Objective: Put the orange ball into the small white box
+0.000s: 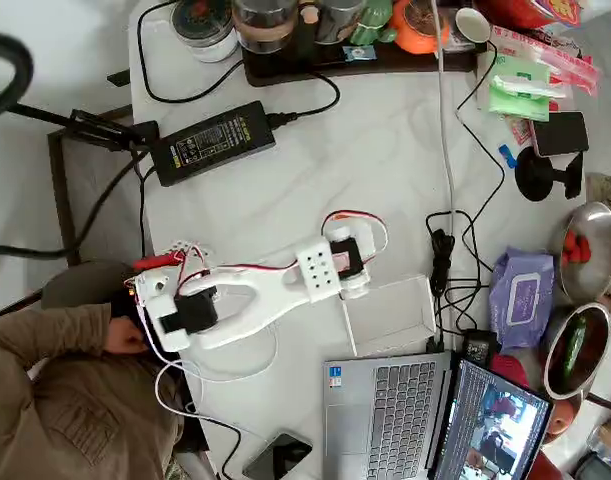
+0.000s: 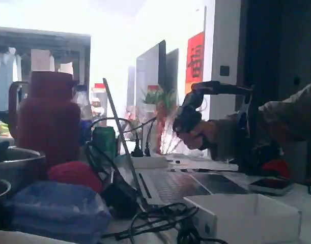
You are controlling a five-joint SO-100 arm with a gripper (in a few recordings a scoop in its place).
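A table with a smooth white top (image 1: 385, 150) stands in a bright, cluttered room. Seen from overhead, a dark tray along the far edge carries jars and cups. A black power brick (image 1: 213, 142) lies on the table with its cables trailing off from both ends. An open laptop (image 1: 405, 415) sits at the near edge. To the right of it lie a purple wet-wipes pack (image 1: 522, 297) and some metal bowls (image 1: 585, 245). A person in a brown sleeve (image 1: 55, 390) sits at the lower left corner.

The white robot arm (image 1: 250, 295) reaches from the left across the table toward the small white box (image 1: 388, 315), which rests just above the laptop keyboard. In the low fixed view the same box (image 2: 247, 217) stands in the foreground, its open top facing up, with tangled black cables (image 2: 160, 218) before it.

The gripper (image 1: 353, 283) hangs at the upper left corner of the box, its tip at or just over the rim. From above its own body hides the fingers, so I cannot tell whether they are apart or together, nor whether anything is between them. I cannot make out the orange ball anywhere on the table or inside the box.
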